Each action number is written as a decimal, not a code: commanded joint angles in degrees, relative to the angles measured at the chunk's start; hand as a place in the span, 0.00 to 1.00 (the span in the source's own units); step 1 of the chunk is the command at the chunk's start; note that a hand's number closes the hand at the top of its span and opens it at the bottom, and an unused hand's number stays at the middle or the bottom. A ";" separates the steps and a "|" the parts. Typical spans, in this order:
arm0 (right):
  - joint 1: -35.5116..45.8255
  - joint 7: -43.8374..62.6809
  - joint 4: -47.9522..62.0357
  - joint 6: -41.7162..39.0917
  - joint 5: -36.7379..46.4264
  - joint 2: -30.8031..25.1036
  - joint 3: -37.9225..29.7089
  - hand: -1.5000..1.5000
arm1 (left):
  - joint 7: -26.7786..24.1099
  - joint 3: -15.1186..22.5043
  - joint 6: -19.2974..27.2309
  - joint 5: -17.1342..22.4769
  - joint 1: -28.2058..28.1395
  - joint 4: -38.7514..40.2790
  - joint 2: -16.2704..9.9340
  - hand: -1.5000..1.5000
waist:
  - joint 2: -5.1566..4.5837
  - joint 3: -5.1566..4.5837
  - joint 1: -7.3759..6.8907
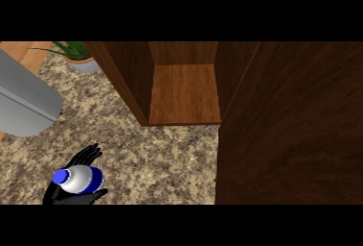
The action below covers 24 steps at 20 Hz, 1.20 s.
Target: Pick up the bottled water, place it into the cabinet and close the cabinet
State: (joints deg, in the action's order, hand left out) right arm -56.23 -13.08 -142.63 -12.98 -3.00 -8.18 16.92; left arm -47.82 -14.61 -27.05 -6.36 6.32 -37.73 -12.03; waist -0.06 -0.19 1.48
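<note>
Down at lower left, the left robot hand [71, 194] is open around the bottled water [79, 179], short of the open cabinet [186, 91]

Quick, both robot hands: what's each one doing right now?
Left robot hand: open around the bottled water, above the counter.
Right robot hand: not in view, so cannot be told.
</note>
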 commanded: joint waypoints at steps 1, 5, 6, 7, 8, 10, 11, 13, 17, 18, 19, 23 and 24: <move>-2.03 2.33 -6.47 -0.60 -3.33 -1.55 -1.58 0.00 | -8.76 -0.51 -6.83 1.55 1.00 5.16 -0.74 1.00 | -0.04 0.00 -0.17; -3.95 1.30 -6.83 -0.56 -2.86 -1.06 -0.33 0.00 | -8.06 -0.43 -9.09 3.24 3.11 8.35 -0.81 1.00 | -0.03 -0.03 0.10; -3.32 -0.05 -4.79 -0.64 -1.33 -0.63 0.58 0.00 | -8.20 0.37 -7.37 3.03 3.66 8.14 1.40 1.00 | 0.03 0.00 0.02; 1.33 2.20 -2.99 0.61 -1.95 -0.11 -0.76 0.00 | -8.19 0.01 -7.62 3.32 5.87 10.17 0.87 1.00 | -0.35 -0.05 -0.50; -2.94 1.99 -6.93 0.42 0.43 -0.17 2.68 0.00 | -9.70 -0.28 -8.15 3.68 4.35 10.40 0.06 1.00 | -0.12 -0.11 0.08; -2.35 1.07 -4.62 -0.07 -1.59 -0.42 0.99 0.00 | -6.49 -1.13 -7.77 5.83 5.97 10.32 1.37 1.00 | 0.00 0.03 -0.29; -2.46 -1.13 -2.02 -0.83 -1.30 -0.85 -0.24 0.00 | -9.32 -1.50 -3.17 5.88 5.40 11.40 5.17 1.00 | -0.03 -0.02 0.15; -2.48 -0.38 -3.87 0.21 -1.06 -0.11 0.76 0.00 | -4.98 -4.01 3.41 8.42 6.69 10.99 8.12 1.00 | 0.02 0.06 -0.32; -0.84 0.45 -2.57 0.55 -2.08 -0.02 -0.06 0.00 | -6.42 -3.56 9.31 11.76 7.26 10.47 11.63 1.00 | 0.01 0.10 -0.70; -3.32 -0.26 -5.17 -0.87 -1.99 -1.64 -0.36 0.00 | -7.86 -3.90 9.53 10.34 7.26 10.74 11.66 1.00 | 0.06 0.06 -0.09; -2.34 0.11 -4.05 0.09 -0.98 -0.40 1.30 0.00 | -5.20 -2.74 10.10 12.39 9.88 11.01 11.69 1.00 | 0.07 0.06 -0.06; -4.33 -3.47 -3.00 -1.90 -2.35 -1.62 -0.31 0.00 | -5.90 1.12 9.91 13.63 9.02 9.17 11.79 1.00 | 0.37 0.16 -0.08; -6.74 -3.11 -4.41 -2.03 -2.38 -2.04 -0.07 0.00 | -3.05 0.64 9.54 14.37 9.95 7.70 11.82 1.00 | 0.44 0.18 -0.08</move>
State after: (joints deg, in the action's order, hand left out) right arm -59.50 -16.76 -142.23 -14.10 -2.70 -9.17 17.08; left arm -51.81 -15.95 -15.83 5.52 14.11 -29.39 -3.47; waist 0.41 0.67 1.04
